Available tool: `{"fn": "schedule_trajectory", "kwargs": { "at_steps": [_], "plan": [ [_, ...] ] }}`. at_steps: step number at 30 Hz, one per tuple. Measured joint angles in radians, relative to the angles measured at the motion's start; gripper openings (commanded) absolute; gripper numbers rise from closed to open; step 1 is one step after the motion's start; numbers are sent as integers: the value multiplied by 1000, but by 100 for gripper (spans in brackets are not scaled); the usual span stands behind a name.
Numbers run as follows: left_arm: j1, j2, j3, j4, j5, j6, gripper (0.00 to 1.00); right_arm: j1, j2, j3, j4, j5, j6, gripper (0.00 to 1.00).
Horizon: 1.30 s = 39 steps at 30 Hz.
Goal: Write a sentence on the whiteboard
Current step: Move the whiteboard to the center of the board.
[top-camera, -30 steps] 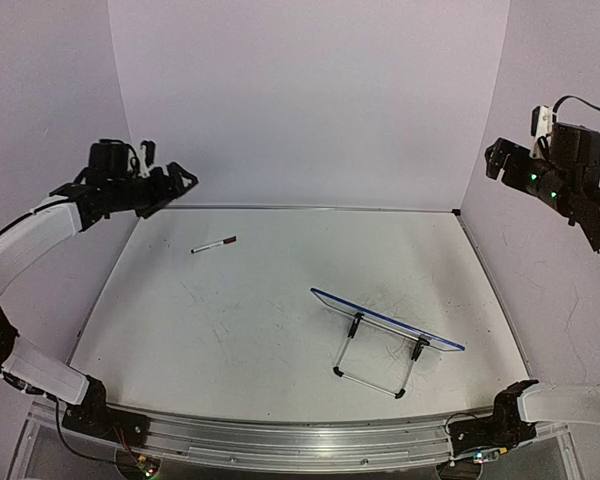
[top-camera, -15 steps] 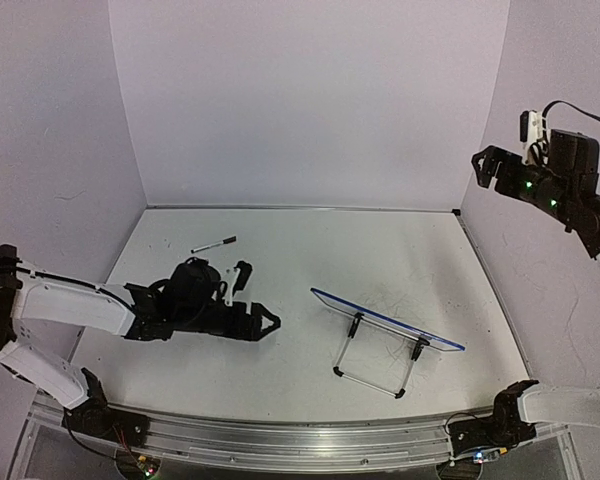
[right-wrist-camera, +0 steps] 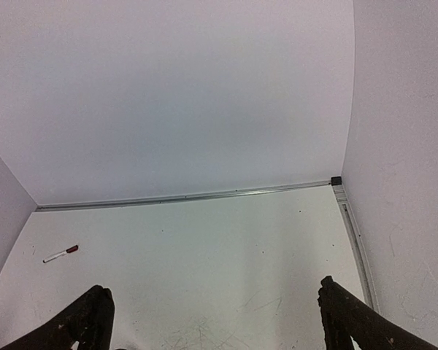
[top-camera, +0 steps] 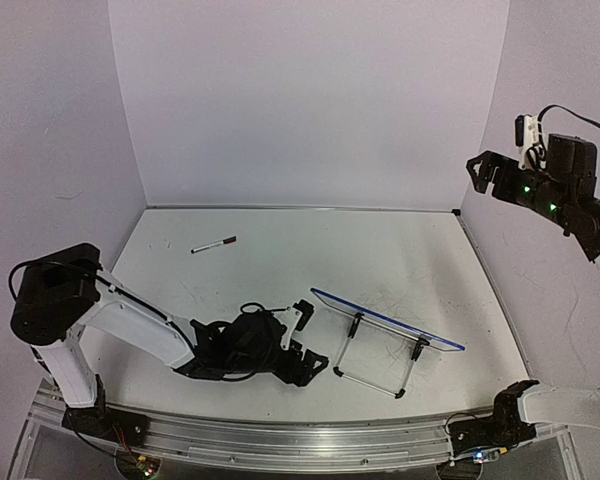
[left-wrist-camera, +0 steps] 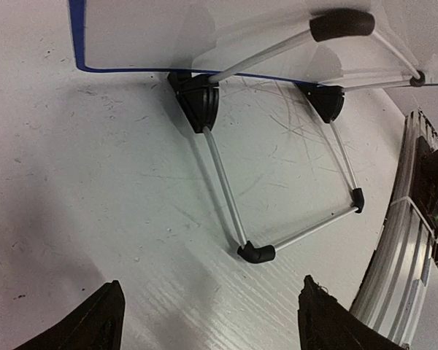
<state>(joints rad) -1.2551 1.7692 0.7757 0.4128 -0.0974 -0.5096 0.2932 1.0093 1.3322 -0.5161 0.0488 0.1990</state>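
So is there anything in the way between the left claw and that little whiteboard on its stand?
Nothing visible. Only bare tabletop lies between the left gripper and the whiteboard; its wire stand is the closest part. The marker lies far off at the back left, out of the path.

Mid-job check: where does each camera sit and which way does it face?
Top external: above and behind the robot, looking down on the table; left arm low by the whiteboard, right arm raised.
Left wrist: low over the table, facing the whiteboard's wire stand; left claw at the bottom edge.
Right wrist: high, facing the far wall and marker; right claw at bottom.
Shared: top and right wrist both catch the marker.
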Motion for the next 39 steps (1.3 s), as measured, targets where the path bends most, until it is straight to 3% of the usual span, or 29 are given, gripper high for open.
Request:
{"fn": "schedule_trajectory", "kwargs": {
  "at_steps": [7, 10, 19, 27, 32, 39],
  "plan": [
    [-88, 160, 119, 30, -201, 22, 93, 0, -25, -34, 4, -45, 19, 98],
    [-107, 220, 156, 36, -272, 32, 99, 0, -29, -57, 6, -67, 27, 98],
    [-120, 304, 221, -17, -474, 39, 99, 0, -43, -81, 5, -95, 32, 98],
    [-117, 360, 331, -122, -509, 23, 99, 0, -34, -94, 8, -106, 39, 98],
    [-109, 382, 385, -196, -531, -10, 93, 0, -26, -94, 8, -110, 39, 98],
    [-66, 385, 394, -215, -513, -22, 93, 0, -26, -94, 9, -110, 39, 98]
  ]
}}
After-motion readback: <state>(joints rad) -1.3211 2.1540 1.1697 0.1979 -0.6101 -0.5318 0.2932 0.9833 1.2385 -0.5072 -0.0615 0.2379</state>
